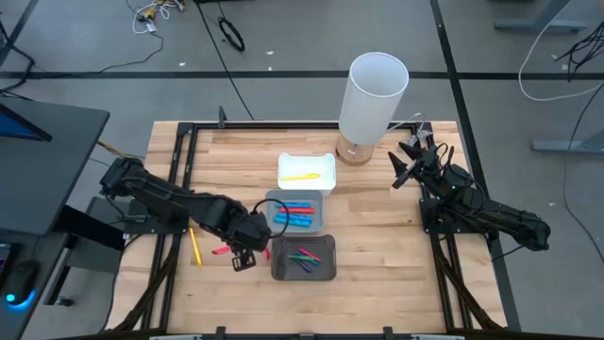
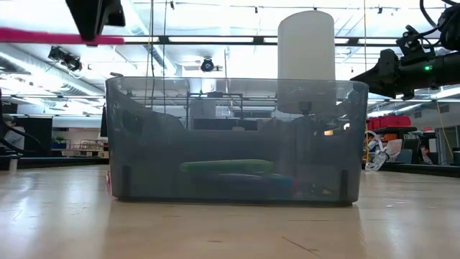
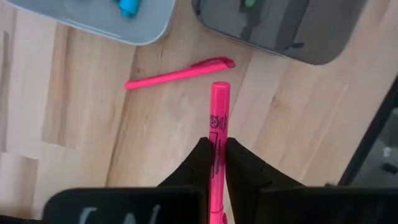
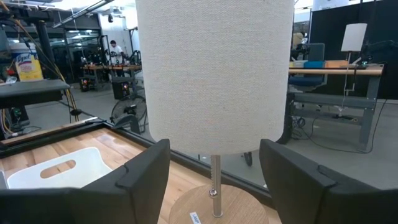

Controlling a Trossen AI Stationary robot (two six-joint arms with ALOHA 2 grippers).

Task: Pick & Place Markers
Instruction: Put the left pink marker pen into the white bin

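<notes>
Roughly halfway. Near dark tray (image 1: pixel 304 258) already holding green and purple markers. Left gripper (image 3: pixel 214 163) clamped on a pink marker (image 3: pixel 218 124), lifted just left of it; another pink marker (image 3: pixel 180 73) and a yellow marker (image 1: pixel 195 246) still loose on the table (image 1: pixel 377 236). Farther: blue and red in the grey tray (image 1: pixel 295 211), yellow in the white tray (image 1: pixel 307 171). Right gripper (image 4: pixel 211 180) open, idle by the lamp (image 1: pixel 371 104).

From my console: three trays (image 1: pixel 307 171), two arms (image 1: pixel 170 200), one lamp (image 1: pixel 372 99), two pink markers (image 3: pixel 180 73) beside the trays.
</notes>
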